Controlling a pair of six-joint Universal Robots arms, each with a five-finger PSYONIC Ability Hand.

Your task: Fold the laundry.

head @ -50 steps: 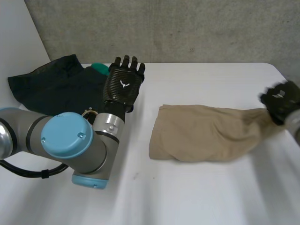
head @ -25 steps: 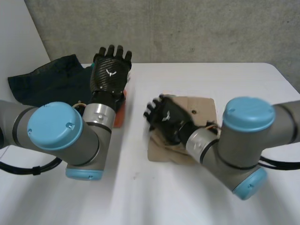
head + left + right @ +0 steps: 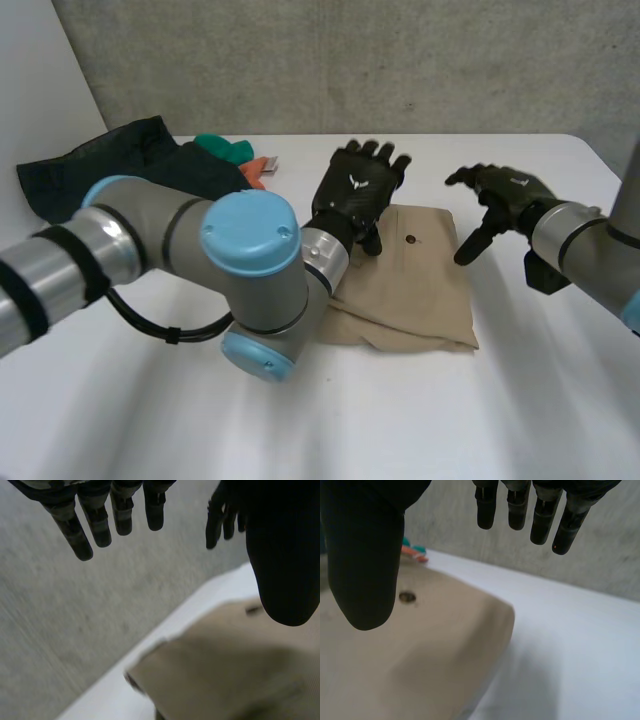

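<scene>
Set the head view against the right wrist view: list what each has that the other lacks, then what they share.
Head view, not the right wrist view: the left hand, fingers straight, at the tan cloth's far left corner, and the dark garment at the white table's far left corner. Right wrist view, not the head view: the palm side of the right hand, thumb and fingers straight. Both: the tan cloth with its dark button, the open right hand, the green item, the orange item and the white table.
</scene>
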